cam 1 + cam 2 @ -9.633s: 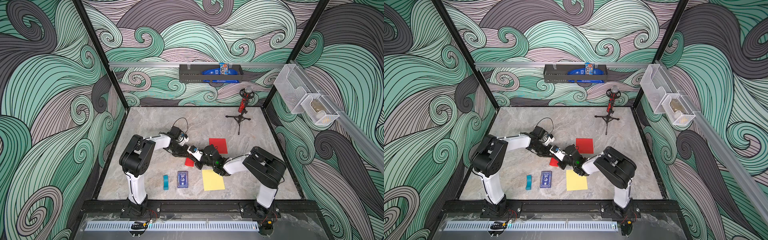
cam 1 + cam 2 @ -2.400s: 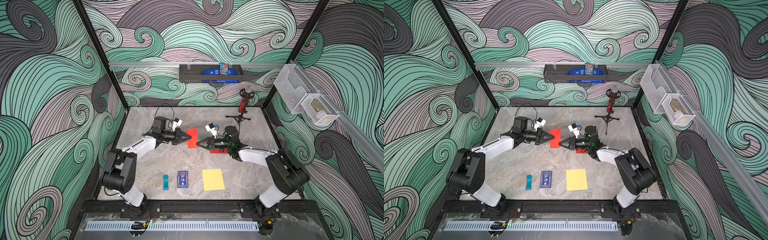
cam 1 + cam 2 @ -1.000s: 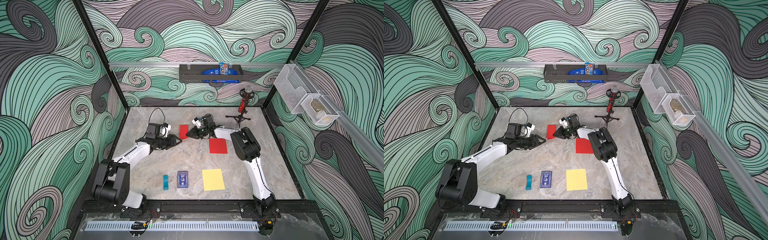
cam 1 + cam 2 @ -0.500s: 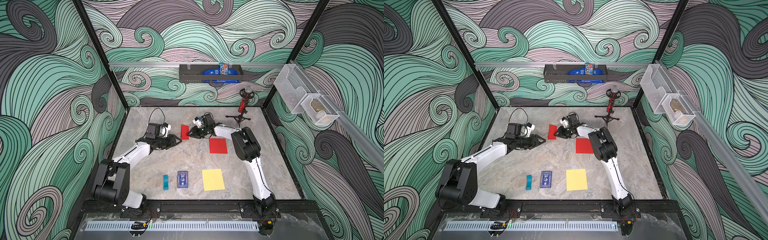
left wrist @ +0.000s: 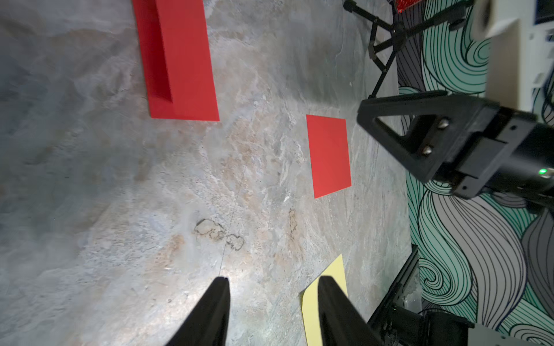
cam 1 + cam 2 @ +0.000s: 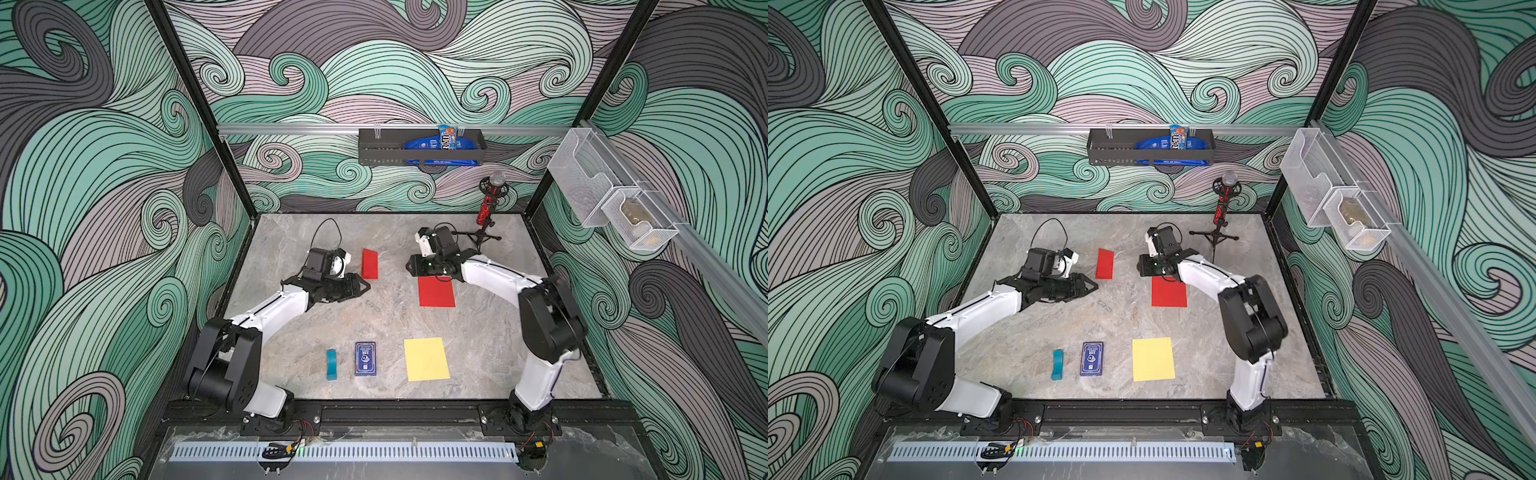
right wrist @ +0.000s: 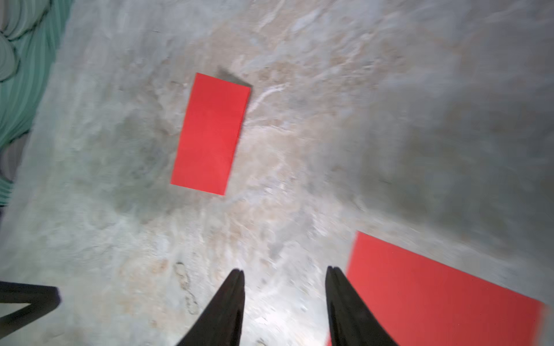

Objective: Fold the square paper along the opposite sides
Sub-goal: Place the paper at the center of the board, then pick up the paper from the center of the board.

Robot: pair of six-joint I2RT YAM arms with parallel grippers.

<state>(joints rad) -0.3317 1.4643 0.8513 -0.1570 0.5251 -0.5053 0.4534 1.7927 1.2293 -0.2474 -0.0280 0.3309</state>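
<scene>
Both top views show a grey marbled tabletop (image 6: pixel 390 324) enclosed by walls printed with green, grey and mauve swirls. A black wire basket (image 6: pixel 419 146) hangs on the rear wall, and clear bins (image 6: pixel 590 183) are mounted on the wall at the right of frame. A small microphone on a tripod (image 6: pixel 486 208) stands at the upper right of the surface.

The folded red paper (image 6: pixel 369 263) (image 6: pixel 1104 263) lies just above centre as a narrow rectangle, touched by neither arm. An unfolded red square sheet (image 6: pixel 436 291) lies to its right. A yellow square sheet (image 6: pixel 426 359), a blue card box (image 6: pixel 365 358) and a teal object (image 6: pixel 331 364) sit along the lower edge.

The left gripper (image 6: pixel 365 286) is just below the folded paper. The right gripper (image 6: pixel 410 267) is at the red square's upper edge.

The left wrist view adds detail: the folded red paper (image 5: pixel 180 60) has its top flap slightly lifted along one long side, leaving a shadowed gap. The left gripper (image 5: pixel 274 287) has its jaws moderately parted and grips nothing. The right gripper (image 5: pixel 389 128) appears here from the side.

The right wrist view is motion-blurred. The right gripper (image 7: pixel 284 278) has its jaws parted about as far and is empty. The folded paper (image 7: pixel 209 134) reads as one flat rectangle there.
</scene>
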